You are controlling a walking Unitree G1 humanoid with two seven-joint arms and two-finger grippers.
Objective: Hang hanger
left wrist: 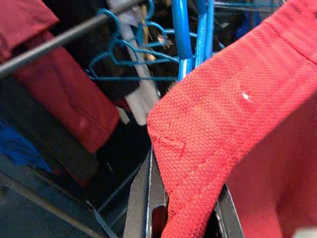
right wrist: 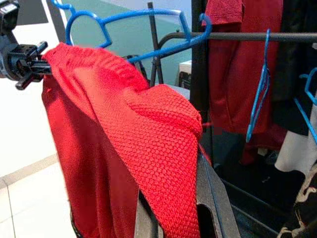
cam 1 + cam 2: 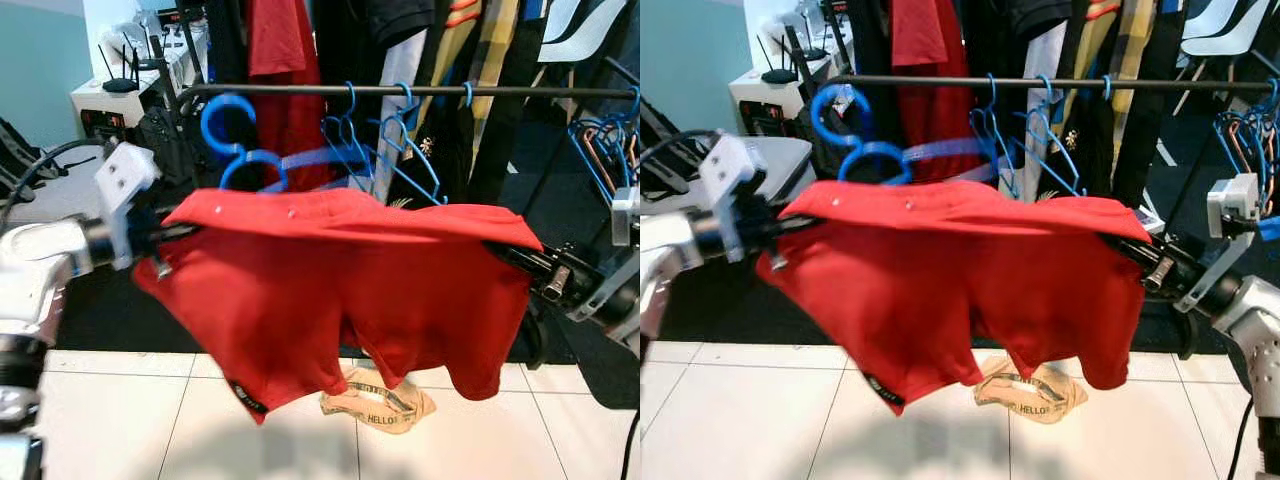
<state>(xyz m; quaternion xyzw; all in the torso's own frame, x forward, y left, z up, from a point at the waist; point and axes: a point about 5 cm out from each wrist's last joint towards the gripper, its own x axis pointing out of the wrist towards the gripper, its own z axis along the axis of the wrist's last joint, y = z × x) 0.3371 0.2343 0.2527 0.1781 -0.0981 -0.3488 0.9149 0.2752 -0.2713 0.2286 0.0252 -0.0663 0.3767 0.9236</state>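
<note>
A pair of red shorts [image 3: 340,290] hangs on a blue hanger [image 3: 240,150] and is stretched wide between my two grippers in front of the black clothes rail [image 3: 520,91]. My left gripper [image 3: 165,237] is shut on the left end of the shorts' waistband, and the left wrist view shows the cloth pinched between its fingers [image 1: 146,203]. At the other end my right gripper [image 3: 505,250] is shut on the fabric, which shows between its fingers [image 2: 213,198]. The hanger's looped hook [image 3: 225,120] sits just below the rail's left end; whether it touches the rail I cannot tell.
Several empty blue hangers [image 3: 400,140] and dark clothes hang on the rail, with more blue hangers [image 3: 600,150] at the right. A beige bag [image 3: 380,405] lies on the white tiles below. A white cabinet with a router [image 3: 120,85] stands at the back left.
</note>
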